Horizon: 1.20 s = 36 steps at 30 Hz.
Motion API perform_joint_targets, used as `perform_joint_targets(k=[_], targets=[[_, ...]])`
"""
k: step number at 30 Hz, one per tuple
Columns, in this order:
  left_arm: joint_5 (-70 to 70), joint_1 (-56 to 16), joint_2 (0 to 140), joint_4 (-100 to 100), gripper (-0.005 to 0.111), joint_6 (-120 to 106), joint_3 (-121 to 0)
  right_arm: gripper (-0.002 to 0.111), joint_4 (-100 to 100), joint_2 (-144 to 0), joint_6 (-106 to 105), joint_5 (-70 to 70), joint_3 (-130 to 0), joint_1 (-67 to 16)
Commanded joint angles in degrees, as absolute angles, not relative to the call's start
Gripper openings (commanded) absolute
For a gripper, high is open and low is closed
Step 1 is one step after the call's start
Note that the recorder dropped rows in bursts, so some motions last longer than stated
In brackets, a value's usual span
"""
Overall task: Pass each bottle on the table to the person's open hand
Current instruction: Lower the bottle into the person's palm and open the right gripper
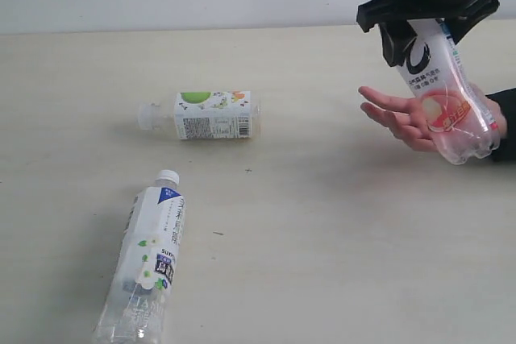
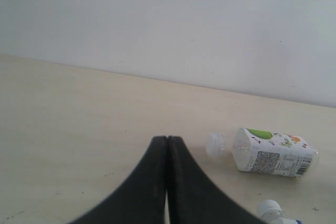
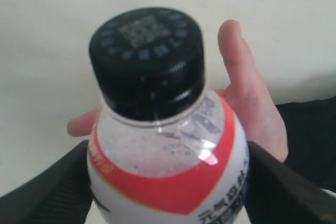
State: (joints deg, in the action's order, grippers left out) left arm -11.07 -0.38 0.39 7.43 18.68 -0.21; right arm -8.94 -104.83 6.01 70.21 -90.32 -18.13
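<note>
Exterior view: three bottles [image 1: 214, 114] [image 1: 149, 259] [image 1: 447, 94], one hand [image 1: 403, 114].

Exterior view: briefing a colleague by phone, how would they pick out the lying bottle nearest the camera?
On the wide pale beige table, look at the near left part. A clear plastic white-capped bottle lies there, cap pointing away from the camera. Its blue-and-white label sets it apart from the green-and-white-labelled clear bottle lying crosswise beyond it.

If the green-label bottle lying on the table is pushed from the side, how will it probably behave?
The green-label bottle lies on its side and looks round, so it will probably roll. No liquid shows through its clear neck, so it seems light and may skid. Its smooth plastic could slip in a grip.
</note>
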Motion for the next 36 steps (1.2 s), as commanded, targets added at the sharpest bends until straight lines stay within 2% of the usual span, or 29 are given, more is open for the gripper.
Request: perform_joint_targets(k=[1, 33, 36], targets=[[-10.98, -0.69, 0.0, 7.12, 0.0, 18.69, 0.0, 0.0, -8.47, -104.74, 4.49, 69.96, -88.93, -15.65], [-10.98, -0.69, 0.0, 7.12, 0.0, 18.69, 0.0, 0.0, -10.81, -113.79, 4.33, 69.96, -88.39, -14.53], [-10.98, -0.69, 0.0, 7.12, 0.0, 18.69, 0.0, 0.007, -12.27, -113.79, 4.47, 69.96, -88.39, -14.53]])
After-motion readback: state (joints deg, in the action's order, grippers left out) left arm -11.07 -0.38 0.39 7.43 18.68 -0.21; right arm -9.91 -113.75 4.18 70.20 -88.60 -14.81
